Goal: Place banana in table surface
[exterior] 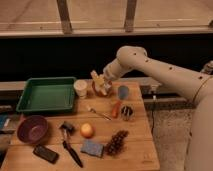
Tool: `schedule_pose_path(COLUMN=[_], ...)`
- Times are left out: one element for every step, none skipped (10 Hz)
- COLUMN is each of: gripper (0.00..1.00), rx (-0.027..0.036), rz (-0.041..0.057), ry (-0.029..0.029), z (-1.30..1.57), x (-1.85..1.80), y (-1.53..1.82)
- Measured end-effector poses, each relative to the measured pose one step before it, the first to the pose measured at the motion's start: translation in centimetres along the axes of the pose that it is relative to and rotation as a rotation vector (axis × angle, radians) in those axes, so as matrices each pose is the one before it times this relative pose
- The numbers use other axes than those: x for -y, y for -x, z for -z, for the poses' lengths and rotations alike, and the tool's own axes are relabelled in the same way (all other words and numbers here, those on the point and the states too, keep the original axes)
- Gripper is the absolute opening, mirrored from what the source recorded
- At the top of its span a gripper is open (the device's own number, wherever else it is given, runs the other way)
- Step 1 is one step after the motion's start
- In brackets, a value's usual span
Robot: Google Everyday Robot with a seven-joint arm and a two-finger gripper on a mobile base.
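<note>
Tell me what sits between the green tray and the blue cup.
In the camera view: a white cup right beside the tray, then the gripper, over the back of the table surface, with the banana at its tip.

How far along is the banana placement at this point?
Done: the banana appears up off the table, at the gripper above the brown bowl. In hand: the carry. Left: setting it down on the table surface, where it does not yet rest.

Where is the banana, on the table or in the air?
In the air. The banana sticks up at the pincer, above the back of the table surface, not on it.
</note>
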Motion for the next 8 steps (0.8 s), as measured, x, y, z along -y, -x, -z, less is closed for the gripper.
schedule_pose_path(gripper=[0.00,0.00,0.00,0.00,0.00,0.00,0.00,0.00], rx=[0.02982,0.01446,0.01254,0.00494,-0.00029,-0.00319,-0.00504,-0.00855], rz=[0.01255,0.00465,0.00115,-0.00077,-0.00576,-0.00863,-0.02709,-0.01987], ry=[-0.01745,-0.00763,-0.00780,-0.00542,-0.00401,-0.00181,0.01181,0.00606], z=[1.344,0.586,0.506,-0.010,-0.426,-0.588,-1.043,-0.720], x=[-0.348,-0.072,0.136,0.178,0.310,0.329,0.652,0.521], y=[0.796,0.281,0.015,-0.221,-0.494,-0.588,-1.070,-0.770])
